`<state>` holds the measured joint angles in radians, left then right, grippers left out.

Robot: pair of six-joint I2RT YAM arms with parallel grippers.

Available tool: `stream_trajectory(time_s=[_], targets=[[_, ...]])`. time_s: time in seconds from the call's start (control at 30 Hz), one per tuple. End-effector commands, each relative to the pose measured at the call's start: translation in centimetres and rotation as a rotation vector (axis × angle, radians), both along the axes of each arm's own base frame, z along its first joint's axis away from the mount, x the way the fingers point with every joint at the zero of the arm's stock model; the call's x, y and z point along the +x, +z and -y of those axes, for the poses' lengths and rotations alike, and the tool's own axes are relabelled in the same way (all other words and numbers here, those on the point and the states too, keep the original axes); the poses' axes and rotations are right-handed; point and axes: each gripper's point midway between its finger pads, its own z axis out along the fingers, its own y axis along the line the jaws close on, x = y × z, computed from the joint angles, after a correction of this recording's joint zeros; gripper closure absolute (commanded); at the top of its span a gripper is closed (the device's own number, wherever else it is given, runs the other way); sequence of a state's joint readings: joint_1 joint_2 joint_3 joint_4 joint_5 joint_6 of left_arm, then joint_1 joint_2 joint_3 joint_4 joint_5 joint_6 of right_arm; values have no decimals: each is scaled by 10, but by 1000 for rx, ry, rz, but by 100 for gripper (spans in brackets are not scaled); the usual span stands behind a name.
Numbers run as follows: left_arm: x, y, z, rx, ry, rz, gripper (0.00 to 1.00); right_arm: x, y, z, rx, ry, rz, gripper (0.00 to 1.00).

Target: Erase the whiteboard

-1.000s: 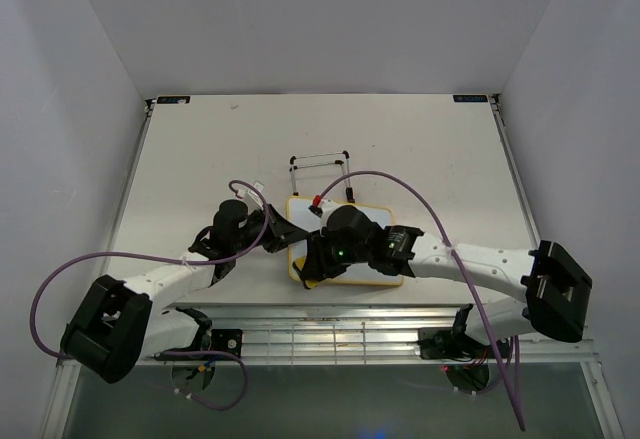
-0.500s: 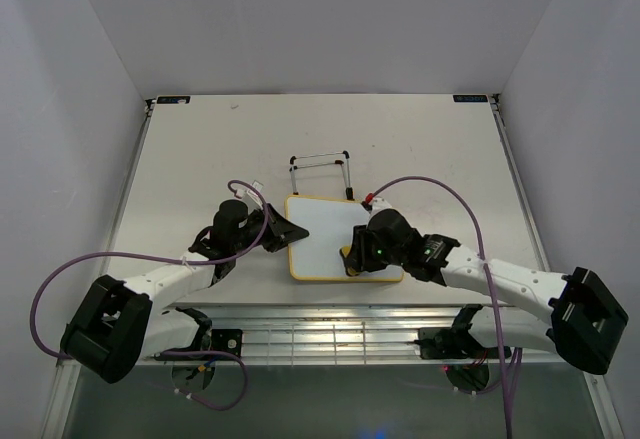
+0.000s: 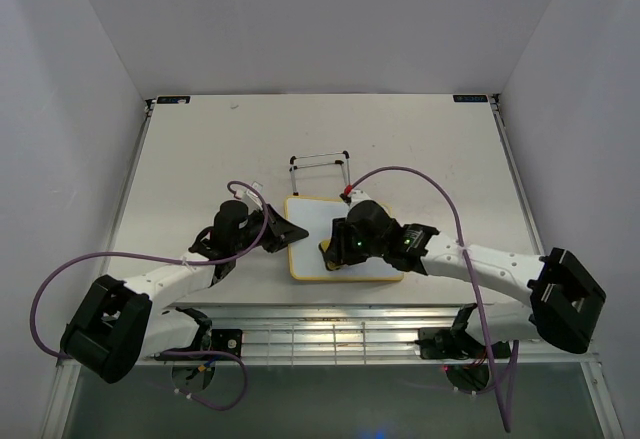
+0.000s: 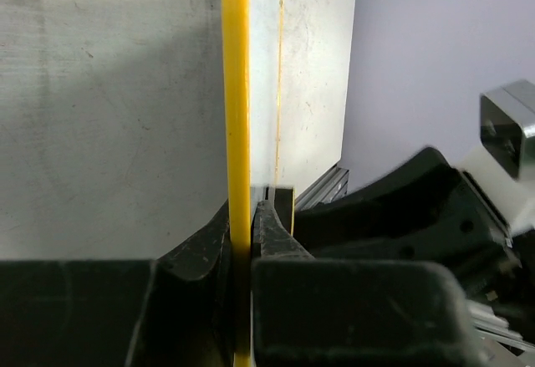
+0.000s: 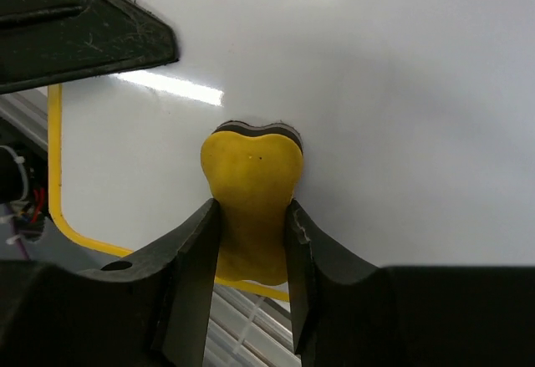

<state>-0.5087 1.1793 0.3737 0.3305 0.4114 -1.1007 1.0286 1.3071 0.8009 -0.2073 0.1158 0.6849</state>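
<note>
The whiteboard (image 3: 310, 224), white with a thin yellow frame, is tilted up near the table's front edge. No marks show on it. My left gripper (image 3: 283, 235) is shut on its left edge; in the left wrist view the yellow frame (image 4: 237, 91) runs between my left gripper's (image 4: 243, 216) closed fingers. My right gripper (image 3: 334, 250) is shut on a yellow eraser block (image 3: 326, 248) and presses it on the board's near left part. In the right wrist view the eraser (image 5: 251, 179) sits between my right gripper's (image 5: 251, 229) fingers on the white surface (image 5: 401, 91).
A silver wire stand (image 3: 318, 164) stands just behind the board. The table's metal front rail (image 3: 330, 319) runs close below the board. The left gripper's finger (image 5: 84, 24) shows at the upper left of the right wrist view.
My right gripper carried the eraser from the board's near left corner to its middle, then partway back left. The left gripper and the board stayed still.
</note>
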Motion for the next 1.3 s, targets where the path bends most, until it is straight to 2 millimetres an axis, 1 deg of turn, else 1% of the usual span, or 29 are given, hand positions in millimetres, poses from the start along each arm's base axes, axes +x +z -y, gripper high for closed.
stream_trajectory(time_s=[0.0,0.03,0.07,0.1,0.13,0.17,0.2,0.27,0.3,0.33,0.4,0.53,0.6,0.67,0.7,0.77,0.8,0.83,0.9,0.93,0.97,1.0,1.03,1.07,1.1,1.13,1.17,1.2,1.27], targets=[[-6,7,4,23,-32,73,100,1,-61,57,-89,-70,-153,92],[-7,6,3,24,-34,73,100,0,-61,66,-68,-50,-169,92],[-8,6,4,25,-38,75,100,3,-66,79,-68,-71,-184,92],[-10,5,4,28,-48,74,100,18,-71,101,-57,-140,-201,92],[-11,3,4,29,-52,68,100,11,-79,113,-53,-113,-232,92],[-13,1,3,31,-55,62,100,13,-84,123,-56,-126,-247,92],[-13,0,3,31,-57,61,100,21,-89,142,-59,-185,-269,92],[-14,1,2,30,-55,64,100,14,-100,156,-88,-168,-319,92],[-15,0,2,32,-56,64,100,15,-103,163,-96,-172,-332,92],[-15,-1,1,34,-55,66,100,12,-108,166,-117,-161,-363,92],[-15,0,1,36,-54,73,100,15,-107,167,-129,-132,-366,92],[-16,-3,0,43,-56,66,100,24,-97,159,-100,-97,-345,92],[-15,-5,1,48,-61,65,100,28,-85,148,-53,-42,-330,92],[-15,-5,2,50,-74,70,100,28,-70,131,20,21,-333,92],[-16,-6,2,53,-78,68,100,30,-56,115,48,76,-300,92],[-15,-6,4,55,-89,65,100,31,-38,94,90,143,-277,92],[-15,-7,5,57,-95,67,100,31,-23,75,113,201,-240,92],[-15,-9,6,61,-104,60,100,35,-16,66,135,217,-222,92],[-16,-8,8,59,-116,58,100,37,-7,52,148,260,-197,92],[-17,-9,8,59,-117,56,100,46,-9,50,126,249,-185,92],[-17,-9,8,60,-116,57,100,51,-16,54,88,234,-179,92],[-17,-9,8,61,-111,58,100,59,-22,62,59,202,-180,92],[-17,-7,7,58,-109,62,100,62,-38,73,19,164,-209,92],[-17,-5,7,54,-105,70,100,64,-47,83,5,141,-224,92],[-17,-6,6,56,-99,68,100,69,-55,97,-4,96,-240,92],[-17,-6,5,57,-95,69,100,69,-66,110,-44,56,-249,92],[-18,-5,4,55,-93,74,100,61,-80,123,-73,31,-286,92],[-18,-6,3,58,-90,72,100,62,-87,136,-84,-4,-300,92],[-19,-9,3,64,-92,66,100,58,-104,155,-142,-59,-340,92]])
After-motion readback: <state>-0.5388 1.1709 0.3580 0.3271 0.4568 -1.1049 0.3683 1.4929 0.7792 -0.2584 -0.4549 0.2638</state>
